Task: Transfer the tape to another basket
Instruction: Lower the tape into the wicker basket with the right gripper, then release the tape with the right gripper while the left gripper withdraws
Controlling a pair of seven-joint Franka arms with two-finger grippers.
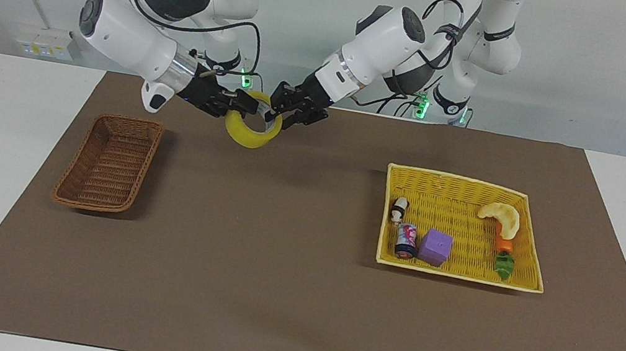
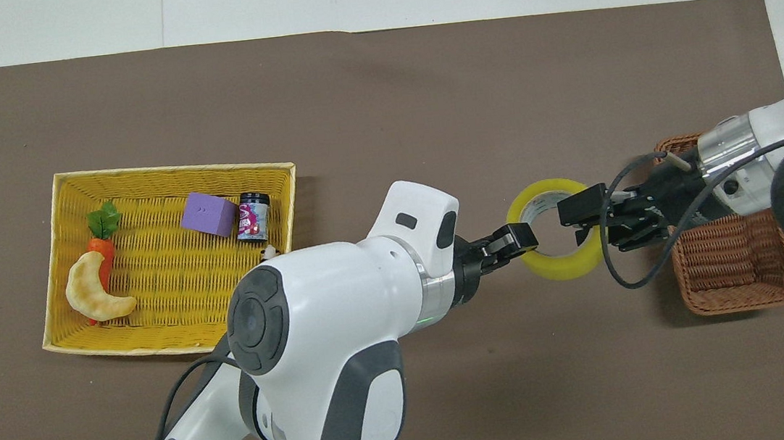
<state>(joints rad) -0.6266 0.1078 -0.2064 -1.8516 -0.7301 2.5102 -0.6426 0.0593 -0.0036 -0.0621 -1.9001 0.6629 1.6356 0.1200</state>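
Note:
The yellow tape (image 1: 245, 135) hangs in the air, over the mat between the two baskets and closer to the brown one. My right gripper (image 1: 249, 104) is shut on the ring's rim at the side toward the brown wicker basket (image 1: 94, 205). My left gripper (image 1: 286, 107) is at the ring's other edge with its fingers spread, just off the tape. In the overhead view the tape (image 2: 557, 269) sits between the left gripper (image 2: 518, 239) and the right gripper (image 2: 578, 213), next to the brown basket (image 2: 736, 306), which holds nothing.
The wide yellow basket (image 1: 454, 276) stands toward the left arm's end. It holds a purple cube (image 1: 435, 247), a small can (image 1: 405, 240), a small figure, a carrot (image 1: 504, 245) and a crescent-shaped pastry (image 1: 502, 217). A brown mat covers the table.

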